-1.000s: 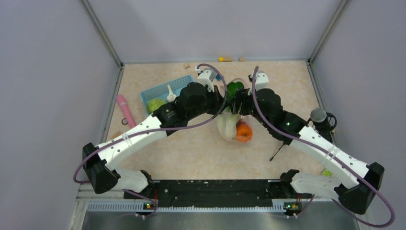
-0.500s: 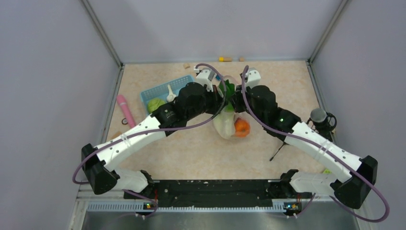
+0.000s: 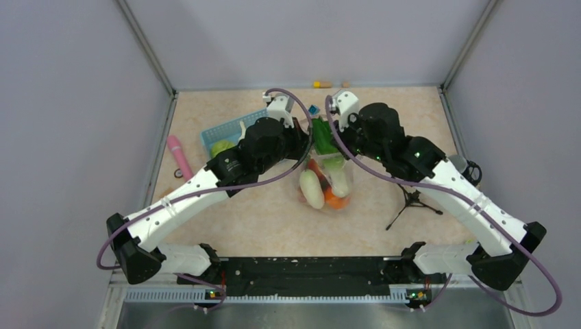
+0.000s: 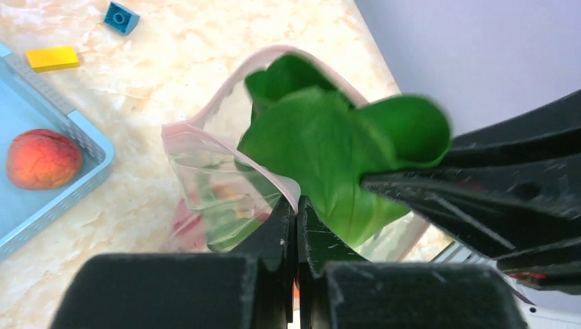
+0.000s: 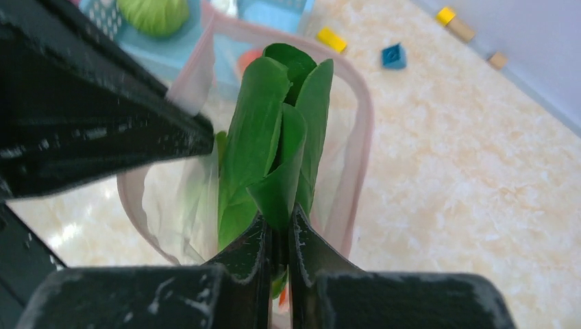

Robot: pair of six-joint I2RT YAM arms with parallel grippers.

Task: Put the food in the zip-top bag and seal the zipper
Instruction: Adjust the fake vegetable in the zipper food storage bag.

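The clear zip-top bag (image 3: 324, 184) hangs between both grippers, with a white radish (image 3: 311, 189) and an orange fruit (image 3: 335, 201) inside. My left gripper (image 4: 297, 203) is shut on the bag's pink zipper (image 4: 205, 130) at the near rim. My right gripper (image 5: 279, 218) is shut on a green leafy vegetable (image 5: 264, 144), which stands upright in the open mouth of the bag. The pink rim (image 5: 357, 137) loops round the leaves. In the top view the left gripper (image 3: 306, 139) and the right gripper (image 3: 337, 139) meet over the leafy vegetable (image 3: 321, 135).
A light blue basket (image 3: 231, 129) lies left of the bag with a green round vegetable (image 3: 220, 147) and a red-orange fruit (image 4: 42, 159) in it. A pink stick toy (image 3: 180, 156) lies further left. Blue (image 4: 121, 17) and yellow blocks (image 4: 51, 58) sit behind; a small black tripod (image 3: 411, 201) stands to the right.
My right gripper has closed on the leafy vegetable. Both grippers moved a little left and away, and the bag shifted left with its contents resettled.
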